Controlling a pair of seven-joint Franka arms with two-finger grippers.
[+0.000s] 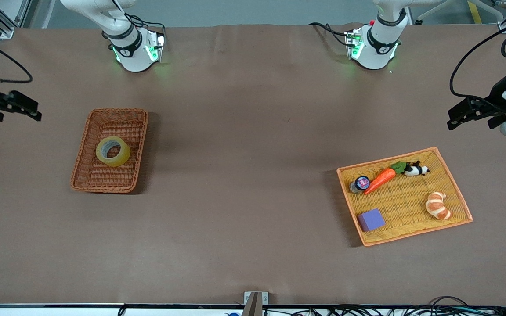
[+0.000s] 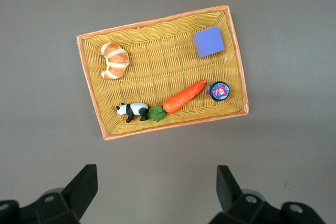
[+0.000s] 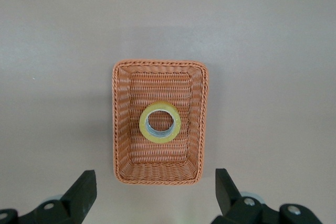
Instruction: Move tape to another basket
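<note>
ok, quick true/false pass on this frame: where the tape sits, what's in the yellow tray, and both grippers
1. The tape lies flat in the brown basket. True.
2. The right gripper is shut on the tape. False: it is open, up in the air, holding nothing.
3. The yellow tray holds a carrot, croissant, purple block, toy panda and a small round tin. True.
4. The carrot touches the croissant. False: they lie apart.
5. The left gripper is open. True.
</note>
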